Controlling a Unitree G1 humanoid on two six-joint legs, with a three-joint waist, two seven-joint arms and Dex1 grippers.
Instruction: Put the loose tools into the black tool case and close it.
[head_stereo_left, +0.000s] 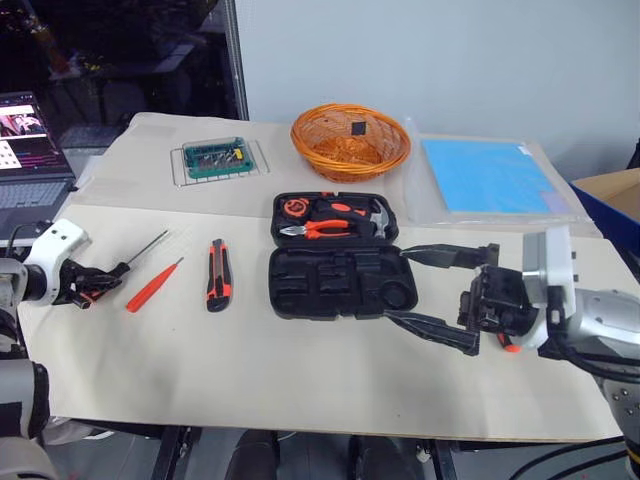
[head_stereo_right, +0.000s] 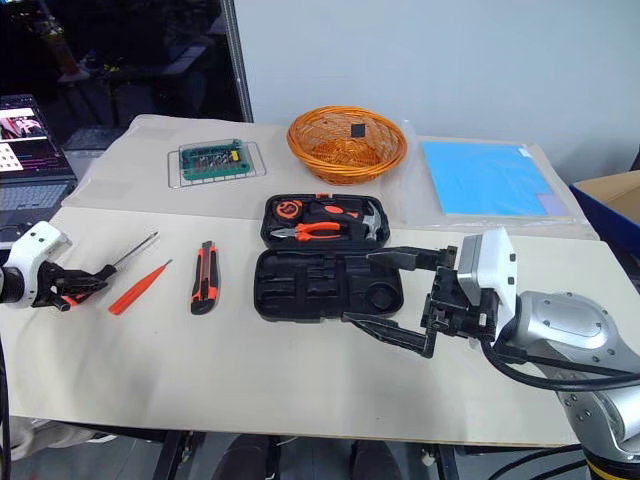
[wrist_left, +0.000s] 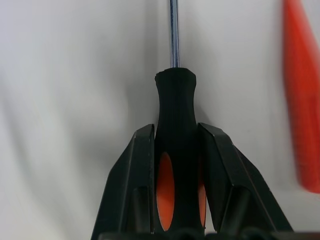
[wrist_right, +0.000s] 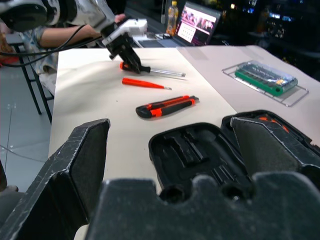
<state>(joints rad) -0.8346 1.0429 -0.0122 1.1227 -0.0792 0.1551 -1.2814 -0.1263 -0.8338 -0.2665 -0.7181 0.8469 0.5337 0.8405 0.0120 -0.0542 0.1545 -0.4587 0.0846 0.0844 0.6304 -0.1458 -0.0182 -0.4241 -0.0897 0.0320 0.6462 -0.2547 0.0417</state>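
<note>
At far left, the left gripper (head_stereo_left: 103, 283) clamps the black-handled screwdriver (head_stereo_left: 135, 256). An orange screwdriver (head_stereo_left: 153, 285) and the utility knife (head_stereo_left: 218, 274) lie rightward. The open black tool case (head_stereo_left: 340, 282) holds pliers (head_stereo_left: 318, 229) and a hammer (head_stereo_left: 372, 217) in its far half. The right gripper (head_stereo_left: 440, 300) gapes wide, empty.

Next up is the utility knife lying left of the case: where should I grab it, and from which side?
Judging by its pose, grip the utility knife across its narrow width at mid-body, coming straight down from above. It lies flat on the table, long axis running away from the robot, with free space on both long sides between the orange screwdriver and the black tool case.
</note>
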